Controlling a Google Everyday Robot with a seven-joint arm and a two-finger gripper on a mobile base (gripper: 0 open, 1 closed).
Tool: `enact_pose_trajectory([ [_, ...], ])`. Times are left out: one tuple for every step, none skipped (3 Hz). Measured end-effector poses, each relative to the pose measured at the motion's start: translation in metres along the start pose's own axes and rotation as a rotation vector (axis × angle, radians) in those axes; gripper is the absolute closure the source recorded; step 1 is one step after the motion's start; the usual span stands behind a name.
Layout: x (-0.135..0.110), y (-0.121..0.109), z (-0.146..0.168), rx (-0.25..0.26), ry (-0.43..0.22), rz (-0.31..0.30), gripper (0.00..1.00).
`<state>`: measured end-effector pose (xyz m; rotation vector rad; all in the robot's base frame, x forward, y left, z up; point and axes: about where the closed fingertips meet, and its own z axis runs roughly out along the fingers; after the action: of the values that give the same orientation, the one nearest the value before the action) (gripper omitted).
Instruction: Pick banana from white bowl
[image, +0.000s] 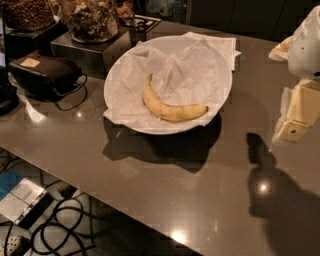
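The banana (170, 106) is yellow and curved. It lies inside the white bowl (220, 60), on the crumpled white paper that lines it, toward the bowl's near side, with its stem end pointing away from me. The bowl stands on the brown table at the centre back. My gripper (296, 120) is cream-coloured and hangs at the right edge of the view, above the table. It is well to the right of the bowl, apart from it and from the banana, and holds nothing that I can see. Its shadow falls on the table below it.
Glass jars of snacks (90, 19) stand on a metal box (87, 52) at the back left. A dark device with a cable (47, 72) lies left of the bowl. A paper sheet (222, 46) lies behind the bowl. Cables (65, 225) lie on the floor below the table's near left edge.
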<state>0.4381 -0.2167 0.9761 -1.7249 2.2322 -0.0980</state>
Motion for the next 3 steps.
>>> enact_pose_trajectory([
  [-0.005,0.002,-0.004,0.007,0.001,0.009,0.00],
  [-0.030,0.012,-0.005,0.006,0.031,0.001,0.00],
  [-0.063,0.026,-0.005,0.016,0.080,-0.039,0.00],
])
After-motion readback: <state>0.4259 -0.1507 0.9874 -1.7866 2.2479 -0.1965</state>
